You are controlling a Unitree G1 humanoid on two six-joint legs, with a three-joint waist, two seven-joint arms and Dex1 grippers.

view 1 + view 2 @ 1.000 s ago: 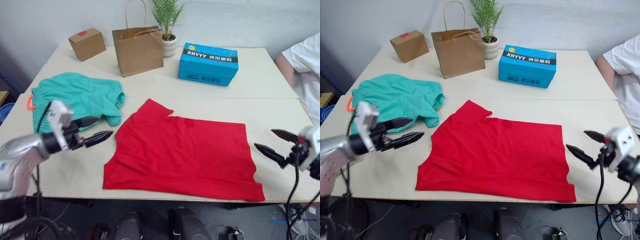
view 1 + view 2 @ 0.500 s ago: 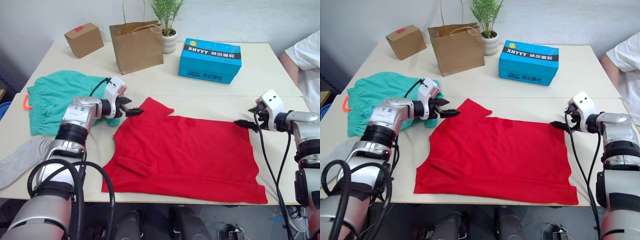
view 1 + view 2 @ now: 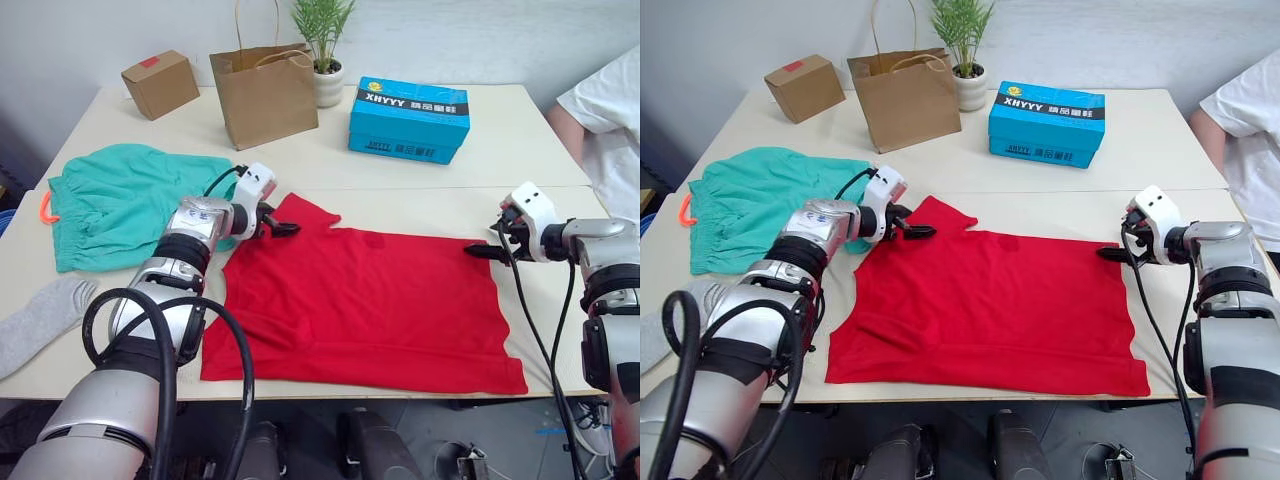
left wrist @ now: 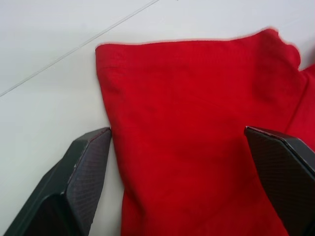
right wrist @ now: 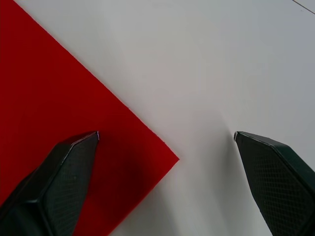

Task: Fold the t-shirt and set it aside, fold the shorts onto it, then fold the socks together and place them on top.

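The red t-shirt (image 3: pixel 370 300) lies spread flat in the middle of the table. My left gripper (image 3: pixel 288 228) is open at its far left sleeve; in the left wrist view the sleeve (image 4: pixel 197 113) lies between the two spread fingers. My right gripper (image 3: pixel 474 250) is open at the shirt's far right corner (image 5: pixel 147 152), one finger over the cloth and one over bare table. The teal shorts (image 3: pixel 130 200) with an orange drawstring (image 3: pixel 42 207) lie bunched at the left. One grey sock (image 3: pixel 40 320) lies near the front left edge.
Along the back of the table stand a cardboard box (image 3: pixel 160 83), a brown paper bag (image 3: pixel 265 95), a potted plant (image 3: pixel 322 50) and a blue box (image 3: pixel 410 120). A person's white sleeve (image 3: pixel 610 110) shows at the right edge.
Both arms swung from either side of the shirt up to its far edge. The left gripper settled over the sleeve, the right over the far right corner. The camera tilted too.
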